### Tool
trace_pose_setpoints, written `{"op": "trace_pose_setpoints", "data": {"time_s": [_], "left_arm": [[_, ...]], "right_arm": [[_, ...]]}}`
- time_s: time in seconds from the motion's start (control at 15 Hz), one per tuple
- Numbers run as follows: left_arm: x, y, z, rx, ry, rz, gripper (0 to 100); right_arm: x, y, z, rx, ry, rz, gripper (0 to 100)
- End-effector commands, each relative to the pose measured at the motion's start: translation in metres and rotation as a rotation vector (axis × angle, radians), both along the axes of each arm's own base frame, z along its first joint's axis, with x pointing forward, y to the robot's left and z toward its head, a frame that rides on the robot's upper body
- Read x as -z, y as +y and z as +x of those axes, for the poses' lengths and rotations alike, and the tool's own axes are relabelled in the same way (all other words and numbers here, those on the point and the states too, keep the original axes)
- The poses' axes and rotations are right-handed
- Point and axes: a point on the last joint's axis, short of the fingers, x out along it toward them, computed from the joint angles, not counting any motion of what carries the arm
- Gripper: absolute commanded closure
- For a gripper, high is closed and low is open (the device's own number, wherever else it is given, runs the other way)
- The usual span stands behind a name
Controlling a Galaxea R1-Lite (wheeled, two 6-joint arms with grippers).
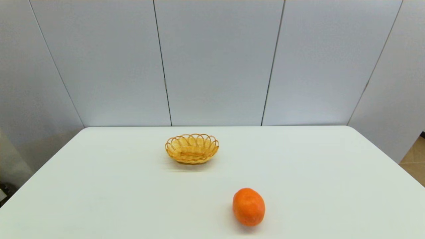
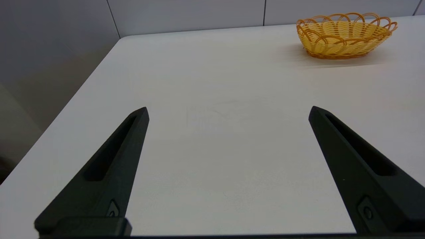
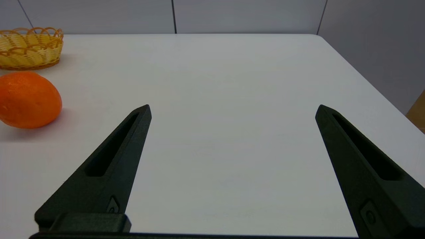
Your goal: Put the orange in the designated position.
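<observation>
I find the orange [image 1: 248,206], oval with dimpled skin, lying on the smooth white table [image 1: 99,186] near its front edge, well apart from the woven wicker basket [image 1: 192,148] with its looped rim. My left gripper [image 2: 228,112] hangs low over bare tabletop, fingers spread wide. My right gripper [image 3: 233,110] matches it, wide and holding nothing, orange off to its side.

A yellow-tan wicker basket [image 1: 192,148] sat upright on the white table [image 1: 99,186], nearer the table's far edge than its near edge. Grey wall panels [image 1: 215,59] rose just behind the table.
</observation>
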Motion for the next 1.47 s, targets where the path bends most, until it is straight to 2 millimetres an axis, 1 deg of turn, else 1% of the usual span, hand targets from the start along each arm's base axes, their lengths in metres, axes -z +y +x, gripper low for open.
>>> {"op": "trace_pose_setpoints", "data": {"time_s": [0.07,1.47], "left_arm": [[0.0000,0.0000,0.0001,0.000,0.002,0.000,0],[0.0000,0.0000,0.0001,0.000,0.002,0.000,0]], "right_arm": [[0.0000,0.0000,0.0000,0.001,0.000,-0.001,0],[0.0000,0.0000,0.0000,-0.001,0.000,-0.001,0]]}}
